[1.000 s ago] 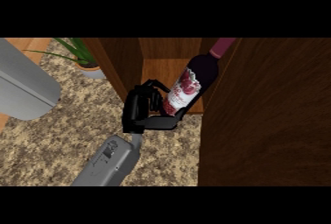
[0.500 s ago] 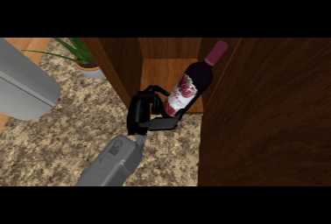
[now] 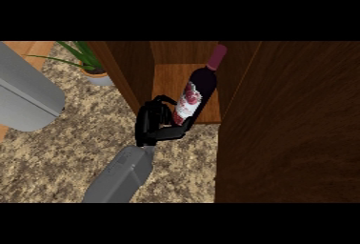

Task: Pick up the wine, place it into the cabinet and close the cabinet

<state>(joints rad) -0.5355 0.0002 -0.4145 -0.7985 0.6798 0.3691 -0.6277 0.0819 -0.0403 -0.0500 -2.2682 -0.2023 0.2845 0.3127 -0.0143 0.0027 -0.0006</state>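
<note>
Wine bottle (image 3: 195, 97) is held tilted at the open cabinet (image 3: 186, 71), its base off the wooden shelf (image 3: 169, 83) and its burgundy-capped neck leaning up and to the right toward the cabinet's right-hand panel. The glass is dark, and a white label with a red pattern faces the view on the bottle's lower half.

Just left of the bottle's lower body is a black hand (image 3: 153, 123) on a grey forearm (image 3: 121, 176) that rises from the view's lower edge. Its fingers (image 3: 163, 101) curl toward the label side, and its thumb (image 3: 175, 132) reaches under the bottle's base, so the hand is gripping the wine bottle at its lower part. From its place in the view I cannot tell for certain which arm this is; it reads most readily as the left one.

The cabinet is dark brown wood, with an upright side wall at the left of the opening. A large dark wooden door (image 3: 288, 128) fills the right side of the view, standing open.

The table (image 3: 70, 157) has a speckled beige-and-brown granite top. At the upper left a potted plant (image 3: 91, 64) with thin green leaves stands on it, next to the cabinet's left wall. A broad grey rounded shape (image 3: 25, 97) lies at the left edge.
</note>
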